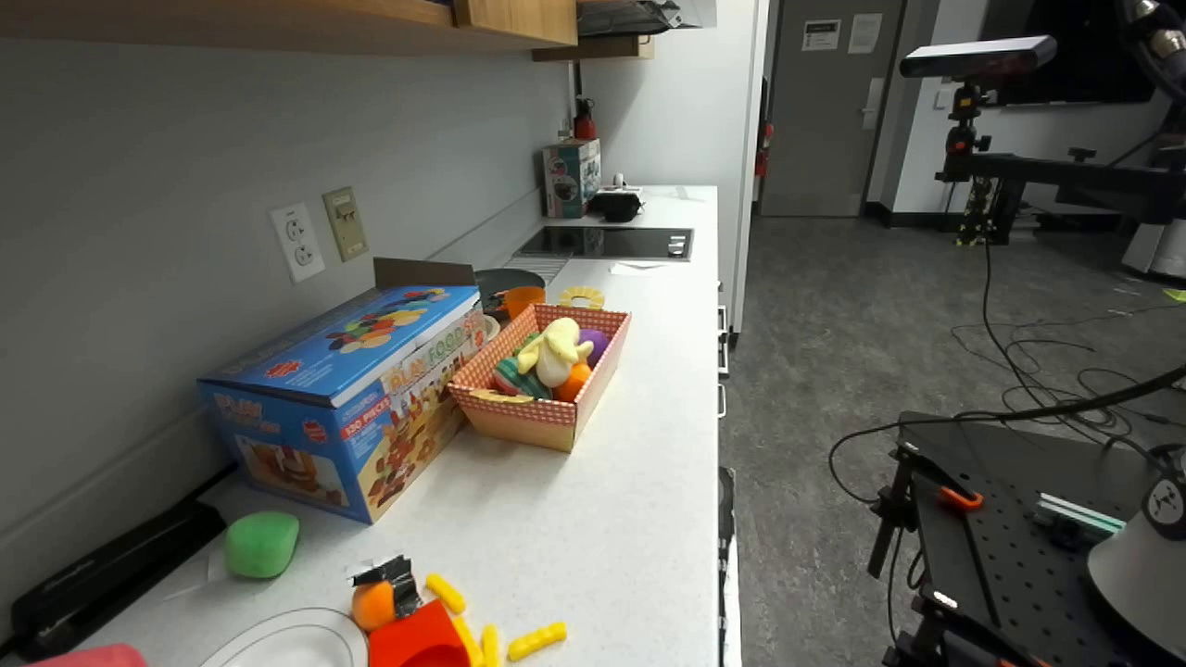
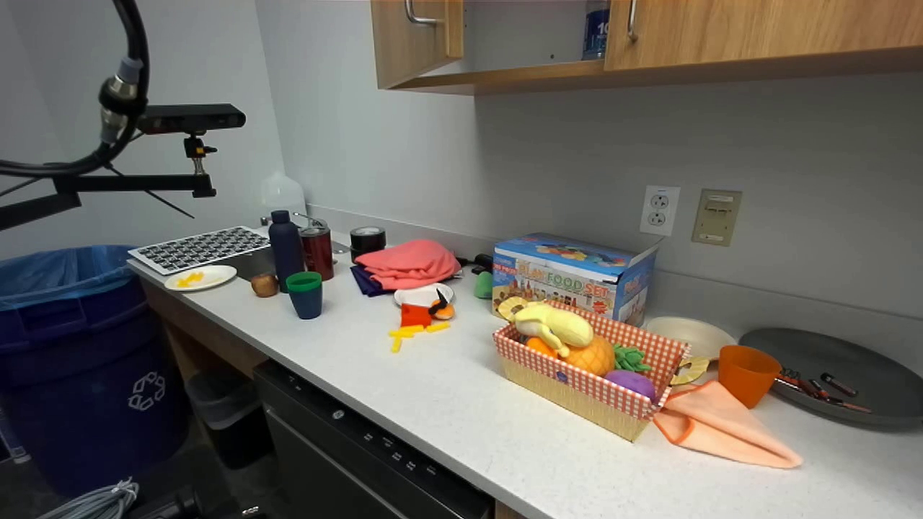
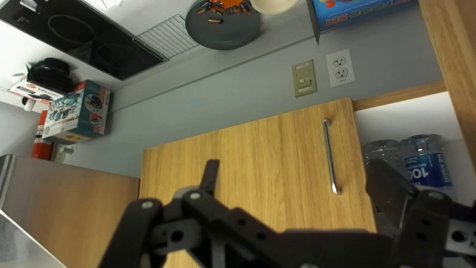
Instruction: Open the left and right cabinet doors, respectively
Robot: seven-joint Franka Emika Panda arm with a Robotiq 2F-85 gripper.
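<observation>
The left cabinet door (image 2: 418, 43) stands swung open in an exterior view. The right cabinet door (image 2: 764, 29) is shut, with a metal bar handle (image 2: 632, 20) near its left edge. The shut door (image 3: 260, 149) fills the middle of the wrist view, which stands upside down, and its handle (image 3: 329, 156) shows clearly. My gripper (image 3: 293, 175) is open and empty in front of this door. Its fingers lie on either side of the handle in the picture, apart from it. One finger overlaps the open cabinet bay. The gripper is outside both exterior views.
Clear plastic bottles (image 3: 427, 163) stand inside the open bay. A wooden edge (image 3: 446, 63) runs along the right of the wrist view. A metal-faced unit (image 3: 41, 212) is at its left. Below, the counter (image 2: 404, 389) holds a food basket (image 2: 577, 404) and a play food box (image 2: 562, 274).
</observation>
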